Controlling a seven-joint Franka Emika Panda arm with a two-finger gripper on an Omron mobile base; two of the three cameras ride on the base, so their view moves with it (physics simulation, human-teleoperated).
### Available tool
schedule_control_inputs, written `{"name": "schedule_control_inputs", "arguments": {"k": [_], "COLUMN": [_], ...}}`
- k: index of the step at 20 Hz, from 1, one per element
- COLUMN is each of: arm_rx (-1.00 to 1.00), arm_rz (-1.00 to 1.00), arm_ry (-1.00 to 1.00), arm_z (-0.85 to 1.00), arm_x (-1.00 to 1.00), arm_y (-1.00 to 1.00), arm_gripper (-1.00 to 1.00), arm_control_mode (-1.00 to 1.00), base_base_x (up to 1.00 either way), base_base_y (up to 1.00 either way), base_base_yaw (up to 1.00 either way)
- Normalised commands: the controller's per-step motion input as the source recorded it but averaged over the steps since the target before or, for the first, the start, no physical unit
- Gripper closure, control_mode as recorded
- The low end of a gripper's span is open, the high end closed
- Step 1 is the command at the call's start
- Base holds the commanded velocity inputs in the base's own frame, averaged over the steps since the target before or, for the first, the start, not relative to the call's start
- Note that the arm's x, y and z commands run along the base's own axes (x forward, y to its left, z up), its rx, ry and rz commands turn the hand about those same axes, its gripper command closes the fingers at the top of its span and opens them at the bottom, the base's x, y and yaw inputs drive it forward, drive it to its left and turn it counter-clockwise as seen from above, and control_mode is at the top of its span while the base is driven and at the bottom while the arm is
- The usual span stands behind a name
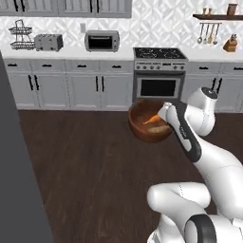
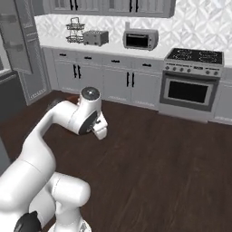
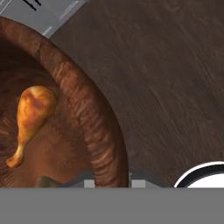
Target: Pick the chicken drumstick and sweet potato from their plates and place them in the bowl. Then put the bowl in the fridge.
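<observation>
The reddish-brown wooden bowl hangs above the dark floor in front of the oven. My gripper is shut on its right rim. In the hand view the thick rim runs down between my fingertips, with the gripper clamped across it. The golden drumstick lies inside the bowl, bone end down-left. The tan sweet potato lies next to the drumstick in the bowl. A grey fridge door with bins stands open at the far left. The plates are out of view.
A stove with an oven stands behind the bowl, between grey cabinets. A toaster oven, a toaster and a wire rack sit on the counter. A dark grey panel fills the left edge. Wood floor spreads around.
</observation>
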Motion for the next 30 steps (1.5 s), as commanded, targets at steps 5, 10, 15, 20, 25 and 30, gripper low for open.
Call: {"name": "schedule_control_inputs", "arguments": {"k": [5,10,15,20,25,30], "arm_rx": [0.0,0.0,0.0,0.0,0.0,0.0], "arm_rz": [0.0,0.0,0.0,0.0,0.0,0.0], "arm_ry": [0.0,0.0,0.0,0.0,0.0,0.0], "arm_z": [0.0,0.0,0.0,0.0,0.0,0.0], "arm_x": [0.0,0.0,0.0,0.0,0.0,0.0], "arm_y": [0.0,0.0,0.0,0.0,0.0,0.0], "arm_gripper": [1.0,1.0,1.0,1.0,1.0,1.0], "arm_control_mode": [1.0,1.0,1.0,1.0,1.0,1.0], "base_base_x": [1.0,1.0,1.0,1.0,1.0,1.0], "base_base_y": [0.0,0.0,0.0,0.0,0.0,-0.08], "base_base_yaw": [0.5,0.51,0.51,0.48,0.49,0.46]}}
